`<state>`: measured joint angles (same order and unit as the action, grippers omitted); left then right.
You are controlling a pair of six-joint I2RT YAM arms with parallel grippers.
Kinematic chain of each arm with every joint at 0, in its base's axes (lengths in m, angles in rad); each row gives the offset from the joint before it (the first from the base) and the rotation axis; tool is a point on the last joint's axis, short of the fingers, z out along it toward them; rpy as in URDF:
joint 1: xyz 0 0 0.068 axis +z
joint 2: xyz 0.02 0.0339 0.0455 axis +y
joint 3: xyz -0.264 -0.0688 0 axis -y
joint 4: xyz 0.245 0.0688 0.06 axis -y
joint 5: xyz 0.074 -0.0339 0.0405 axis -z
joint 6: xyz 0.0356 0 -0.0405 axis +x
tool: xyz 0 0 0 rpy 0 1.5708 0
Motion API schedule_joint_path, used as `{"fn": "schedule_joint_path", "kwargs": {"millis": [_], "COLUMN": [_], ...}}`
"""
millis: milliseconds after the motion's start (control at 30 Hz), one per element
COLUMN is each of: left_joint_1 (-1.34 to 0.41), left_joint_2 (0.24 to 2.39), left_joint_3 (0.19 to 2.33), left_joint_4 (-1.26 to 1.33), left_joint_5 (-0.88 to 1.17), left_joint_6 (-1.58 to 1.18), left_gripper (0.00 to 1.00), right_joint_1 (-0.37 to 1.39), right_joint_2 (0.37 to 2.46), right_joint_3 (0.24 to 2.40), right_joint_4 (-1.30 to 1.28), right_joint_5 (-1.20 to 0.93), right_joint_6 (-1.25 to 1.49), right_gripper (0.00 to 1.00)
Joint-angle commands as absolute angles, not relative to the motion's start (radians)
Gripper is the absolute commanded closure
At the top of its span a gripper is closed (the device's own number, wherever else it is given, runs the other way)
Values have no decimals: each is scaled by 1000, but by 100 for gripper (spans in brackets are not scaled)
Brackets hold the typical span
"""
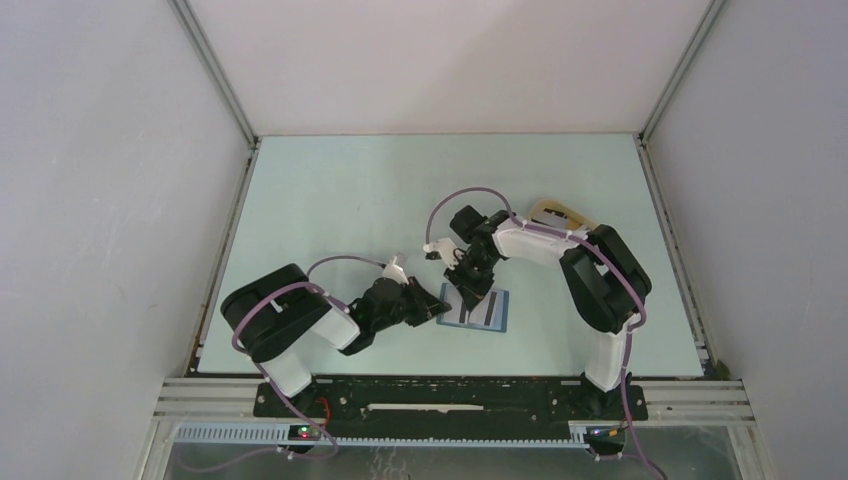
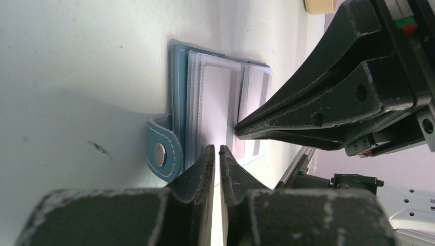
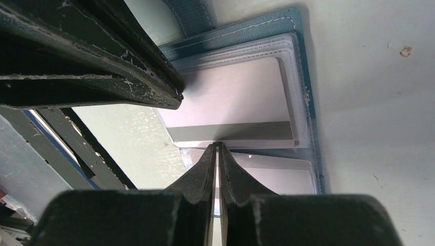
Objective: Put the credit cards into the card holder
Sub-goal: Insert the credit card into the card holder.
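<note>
We are nearly finishing: the striped card (image 3: 231,102) is lying almost inside the card holder (image 3: 303,87), left pincer (image 2: 216,148) and right pincer (image 3: 217,145) both narrow.

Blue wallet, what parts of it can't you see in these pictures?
- Top view: the left gripper and right gripper cover the card holder's left part; its slots are too small to count.
- Left wrist view: the left gripper hides its near edge; the right gripper covers part of the striped card.
- Right wrist view: the right gripper's tips hide whether that card is pinched.
- Top view: the right arm hides most of the beige tray.
</note>
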<state>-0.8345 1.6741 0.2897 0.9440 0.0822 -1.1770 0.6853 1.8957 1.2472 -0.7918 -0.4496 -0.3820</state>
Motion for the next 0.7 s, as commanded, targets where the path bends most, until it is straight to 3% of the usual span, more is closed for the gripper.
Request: {"fn": "schedule_joint_path", "kwargs": {"millis": [0, 667], "left_joint_1": [-827, -823], "left_joint_2": [1697, 1703], "left_joint_3": [286, 287], "left_joint_4": [902, 912], "left_joint_5": [78, 89], "left_joint_6": [-1132, -1126], "left_gripper": [87, 88], "right_joint_1": [713, 680], "right_joint_2": [1913, 1820], "right_joint_3": [1267, 1220], "right_joint_4": [-770, -828], "right_joint_5": [-370, -396], "right_joint_6": [-384, -439], "right_gripper": [88, 87]}}
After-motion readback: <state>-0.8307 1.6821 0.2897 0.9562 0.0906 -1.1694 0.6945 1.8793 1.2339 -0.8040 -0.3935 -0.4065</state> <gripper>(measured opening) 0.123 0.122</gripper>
